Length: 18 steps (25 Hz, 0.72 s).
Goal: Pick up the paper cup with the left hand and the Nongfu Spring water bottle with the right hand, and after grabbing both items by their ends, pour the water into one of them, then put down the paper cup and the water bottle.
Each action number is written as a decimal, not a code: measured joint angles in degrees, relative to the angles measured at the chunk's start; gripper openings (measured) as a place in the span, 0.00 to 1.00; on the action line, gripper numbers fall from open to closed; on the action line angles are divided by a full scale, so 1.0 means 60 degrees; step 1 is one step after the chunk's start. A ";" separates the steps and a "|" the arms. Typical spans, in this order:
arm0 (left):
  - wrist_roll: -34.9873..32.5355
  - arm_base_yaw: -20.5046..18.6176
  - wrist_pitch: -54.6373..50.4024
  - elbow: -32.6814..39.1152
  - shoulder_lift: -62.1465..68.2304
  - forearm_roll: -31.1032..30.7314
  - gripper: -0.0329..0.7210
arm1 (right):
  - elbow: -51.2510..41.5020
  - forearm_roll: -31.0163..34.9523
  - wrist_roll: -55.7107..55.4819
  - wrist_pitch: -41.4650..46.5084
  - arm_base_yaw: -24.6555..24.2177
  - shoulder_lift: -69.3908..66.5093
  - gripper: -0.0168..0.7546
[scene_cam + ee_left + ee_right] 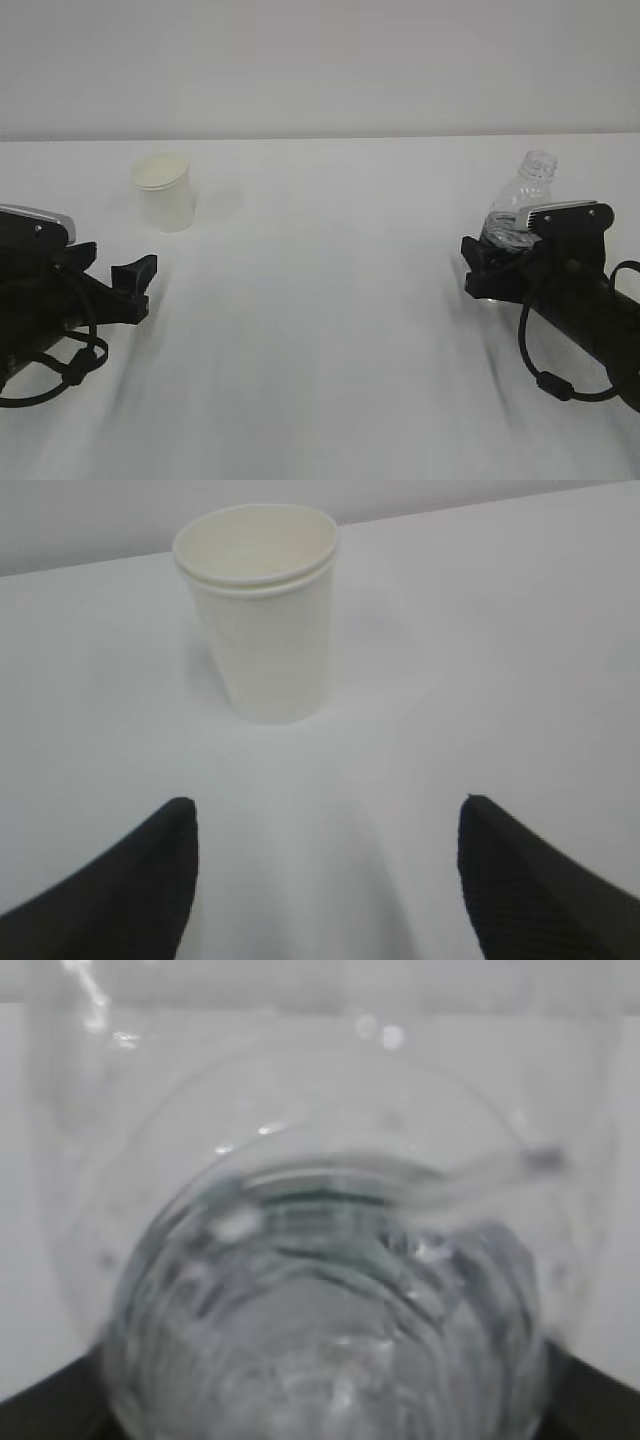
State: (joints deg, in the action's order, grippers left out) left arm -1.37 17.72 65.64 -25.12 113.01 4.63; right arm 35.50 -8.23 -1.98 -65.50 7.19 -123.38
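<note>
The off-white paper cup (163, 190) stands upright at the back left of the white table (320, 330). In the left wrist view the paper cup (262, 620) is ahead of my left gripper (325, 870), which is open and empty, well short of it. In the exterior view the left gripper (135, 285) sits low, in front of the cup. The clear, capless Nongfu Spring water bottle (525, 195) leans slightly at the right, its lower part between the jaws of my right gripper (500, 255). The bottle (320, 1290) fills the right wrist view, with a dark finger (40, 1410) at each bottom corner. The right gripper is closed on the bottle.
The table's far edge meets a plain grey wall (320, 60). Black cables (560, 380) loop under both arms near the front. Nothing else stands on the table between the two arms.
</note>
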 joint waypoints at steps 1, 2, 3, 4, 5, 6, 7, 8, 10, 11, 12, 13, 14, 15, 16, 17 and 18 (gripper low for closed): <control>0.0001 0.0000 0.0000 0.0000 0.0017 0.0000 0.82 | -0.0047 -0.0045 0.0000 0.0016 0.0000 0.0023 0.67; 0.0001 0.0000 0.0000 -0.0007 0.0082 0.0018 0.82 | -0.0063 -0.0064 0.0042 0.0042 0.0000 0.0044 0.67; 0.0001 0.0000 0.0000 -0.0081 0.0198 0.0018 0.82 | -0.0089 -0.0064 0.0065 0.0090 0.0000 0.0114 0.67; 0.0001 0.0000 0.0000 -0.0172 0.0306 0.0018 0.82 | -0.0087 -0.0082 0.0081 0.0143 0.0000 0.0175 0.67; 0.0001 0.0000 0.0000 -0.0296 0.0457 0.0018 0.82 | -0.0087 -0.0079 0.0103 0.0192 0.0000 0.0218 0.67; 0.0001 0.0000 0.0000 -0.0414 0.0613 0.0018 0.82 | -0.0087 -0.0100 0.0103 0.0192 0.0000 0.0270 0.67; 0.0001 0.0000 0.0000 -0.0564 0.0737 0.0018 0.82 | -0.0087 -0.0100 0.0103 0.0209 0.0000 0.0337 0.67; 0.0001 0.0000 0.0000 -0.0712 0.0862 0.0038 0.82 | -0.0093 -0.0100 0.0123 0.0209 0.0000 0.0410 0.67; 0.0001 0.0000 0.0000 -0.0976 0.1003 0.0038 0.82 | -0.0130 -0.0100 0.0166 0.0209 0.0000 0.0576 0.67; 0.0001 0.0000 0.0000 -0.1111 0.1020 0.0038 0.82 | -0.0130 -0.0123 0.0250 0.0209 0.0000 0.0663 0.67; 0.0001 0.0000 0.0000 -0.1240 0.1020 0.0052 0.82 | -0.0146 -0.0146 0.0330 0.0209 0.0000 0.0726 0.67; 0.0001 0.0000 0.0000 -0.1347 0.1020 0.0073 0.82 | -0.0146 -0.0168 0.0383 0.0212 0.0000 0.0815 0.67; 0.0001 0.0000 0.0000 -0.1469 0.1020 0.0096 0.82 | -0.0146 -0.0168 0.0404 0.0212 0.0000 0.0920 0.67; 0.0001 0.0000 0.0000 -0.1590 0.1043 0.0140 0.82 | -0.0146 -0.0168 0.0453 0.0212 0.0000 0.1000 0.67; 0.0001 0.0000 0.0000 -0.1695 0.1106 0.0158 0.82 | -0.0146 -0.0168 0.0492 0.0212 0.0000 0.1049 0.67; 0.0001 0.0000 0.0000 -0.1825 0.1171 0.0179 0.82 | -0.0146 -0.0168 0.0542 0.0212 0.0000 0.1116 0.67; 0.0001 0.0000 0.0000 -0.1950 0.1232 0.0197 0.82 | -0.0146 -0.0172 0.0564 0.0212 0.0000 0.1136 0.67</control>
State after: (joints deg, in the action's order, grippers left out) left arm -1.37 17.72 65.64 -36.82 120.40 5.81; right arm 34.63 -9.27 1.40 -64.23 7.19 -116.56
